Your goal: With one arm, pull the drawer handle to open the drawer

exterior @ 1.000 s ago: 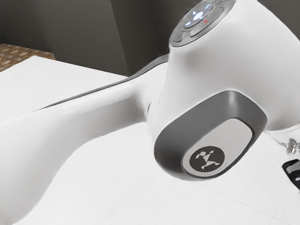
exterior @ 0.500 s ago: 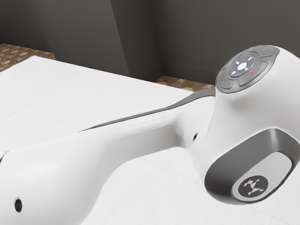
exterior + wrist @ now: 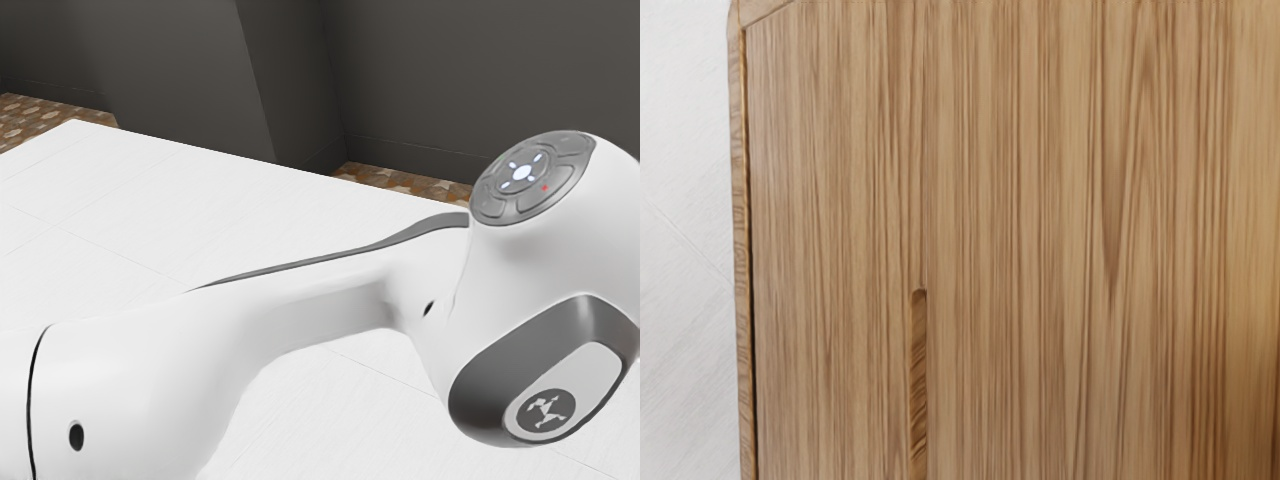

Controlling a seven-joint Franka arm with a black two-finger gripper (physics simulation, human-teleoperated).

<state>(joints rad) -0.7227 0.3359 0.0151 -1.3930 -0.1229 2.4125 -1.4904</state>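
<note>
A light wooden drawer front (image 3: 1040, 240) with vertical grain faces my hand close up in the wrist view. A narrow handle (image 3: 918, 385) slot is cut into it, running along the grain toward the picture's lower edge. A thin seam (image 3: 743, 250) separates the front from the cabinet's frame. In the exterior view my white arm (image 3: 300, 310) stretches across the table toward the right, its grey-capped joint (image 3: 545, 385) close to the camera.
A white table (image 3: 150, 200) lies under the arm in the exterior view. Dark grey walls (image 3: 300, 70) stand behind it, with a strip of patterned floor (image 3: 400, 180) at their foot. White surface (image 3: 680, 250) shows beside the cabinet in the wrist view.
My arm has swung toward the exterior view's right and lower, uncovering more of the table and the back wall. The small black part at the right edge a second ago has left the picture.
</note>
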